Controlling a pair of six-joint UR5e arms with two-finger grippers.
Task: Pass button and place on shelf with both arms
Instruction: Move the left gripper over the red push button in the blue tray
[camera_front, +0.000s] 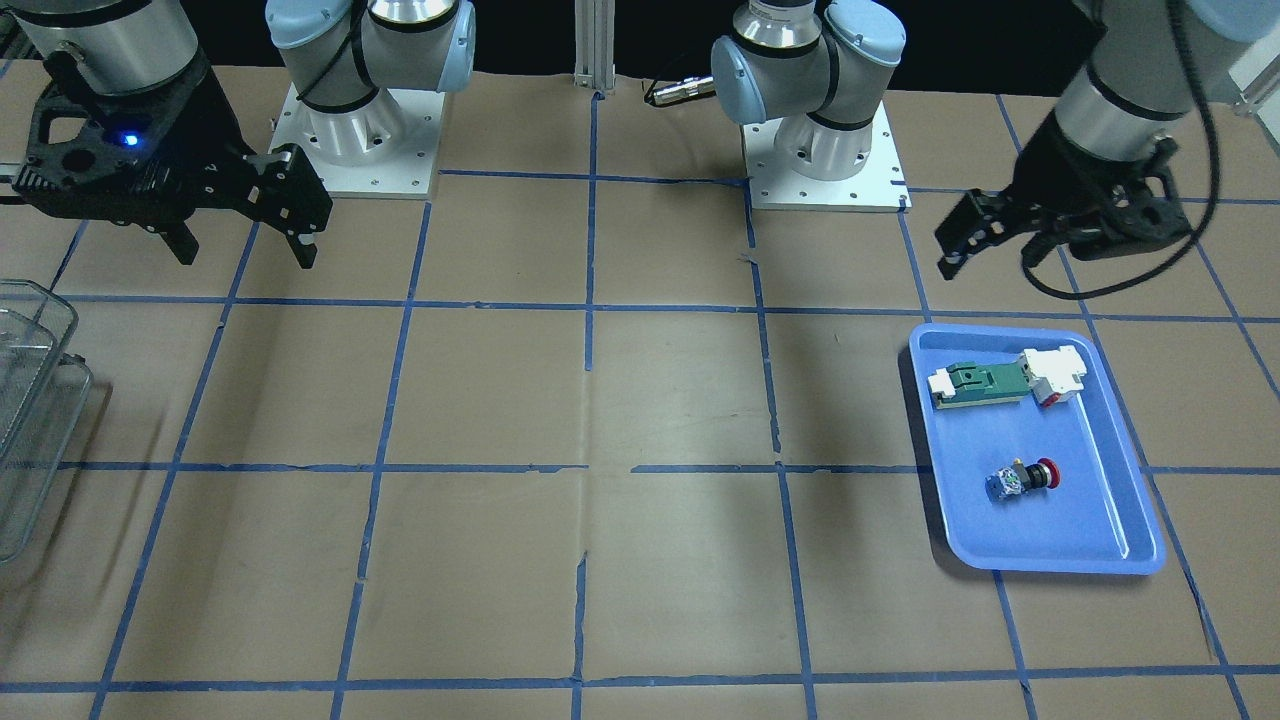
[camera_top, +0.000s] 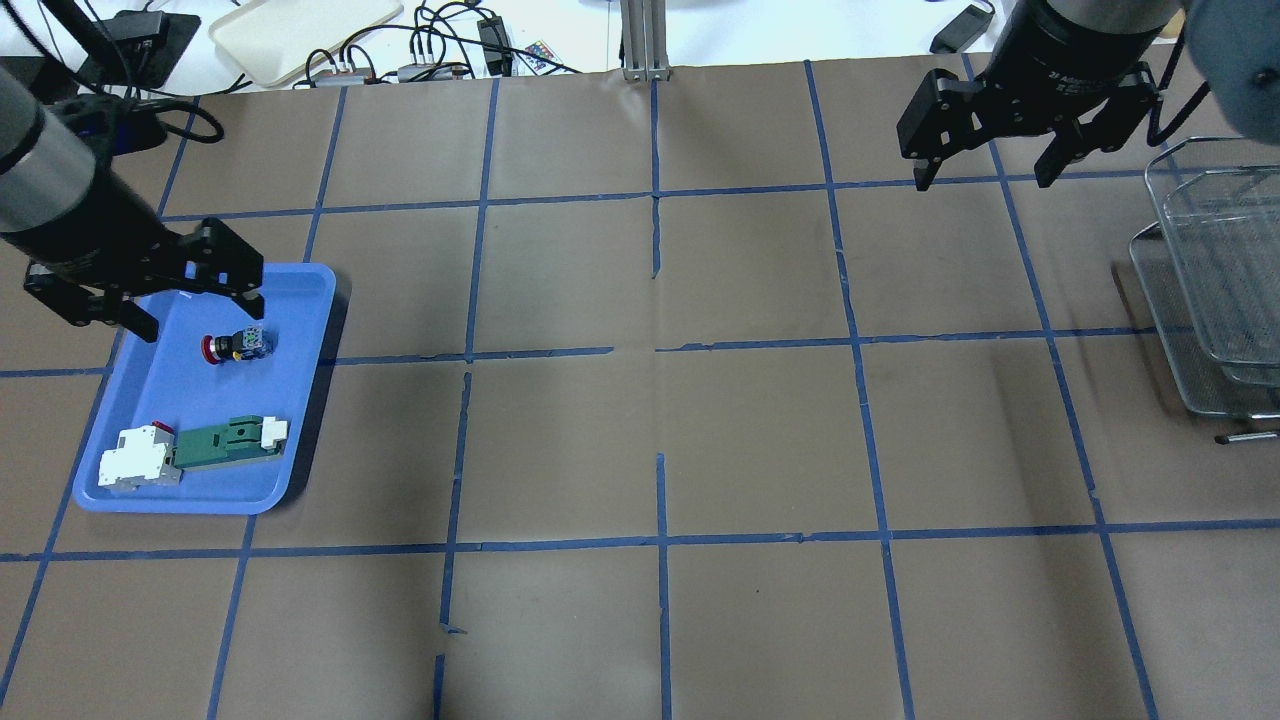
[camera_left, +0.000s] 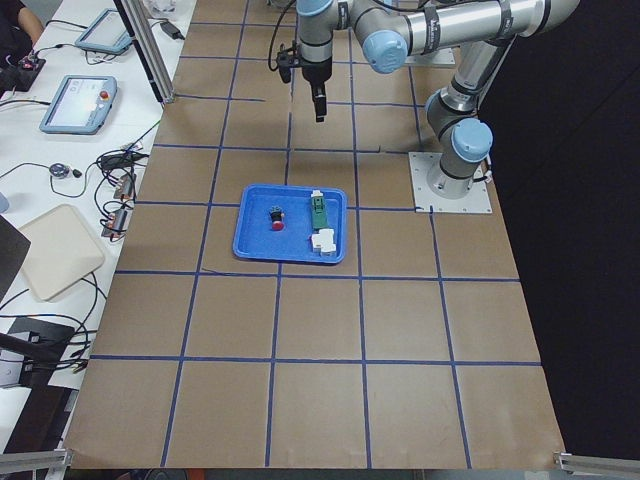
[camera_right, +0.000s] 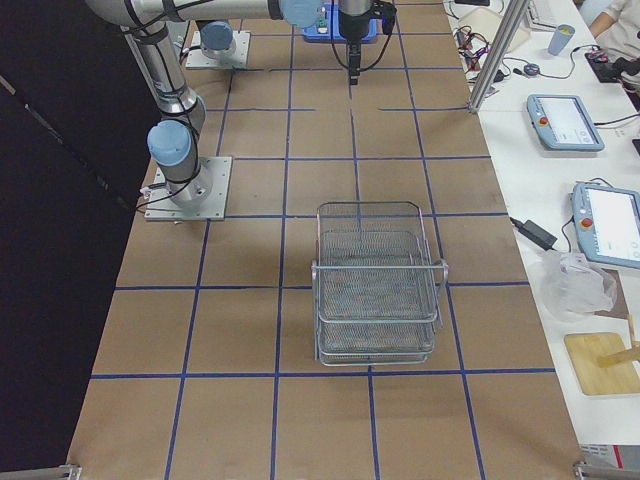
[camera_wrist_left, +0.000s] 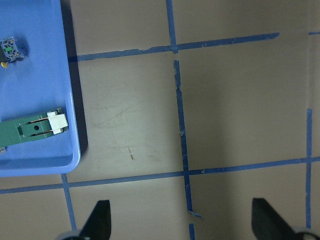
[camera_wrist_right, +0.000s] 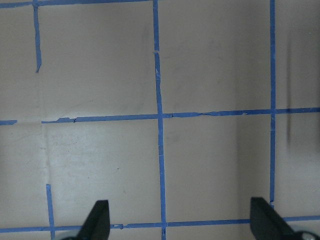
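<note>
The button (camera_top: 235, 345), with a red cap and a pale grey-blue block, lies on its side in the blue tray (camera_top: 200, 500). It also shows in the front view (camera_front: 1022, 480), and its block end shows in the left wrist view (camera_wrist_left: 10, 48). My left gripper (camera_top: 150, 295) is open and empty, raised over the bare table, off the tray's near right corner; in the front view it (camera_front: 990, 258) hangs behind the tray (camera_front: 1050, 562). My right gripper (camera_top: 982, 180) is open and empty, high over the table beside the wire-mesh shelf (camera_top: 1210, 280).
A green-and-white flat part (camera_top: 225, 445) and a white block with a red tip (camera_top: 135, 460) lie in the tray's near half. The shelf (camera_right: 378, 290) stands at the table's right end. Blue tape lines grid the brown table. Cables and a beige tray (camera_top: 300, 30) lie beyond the far edge.
</note>
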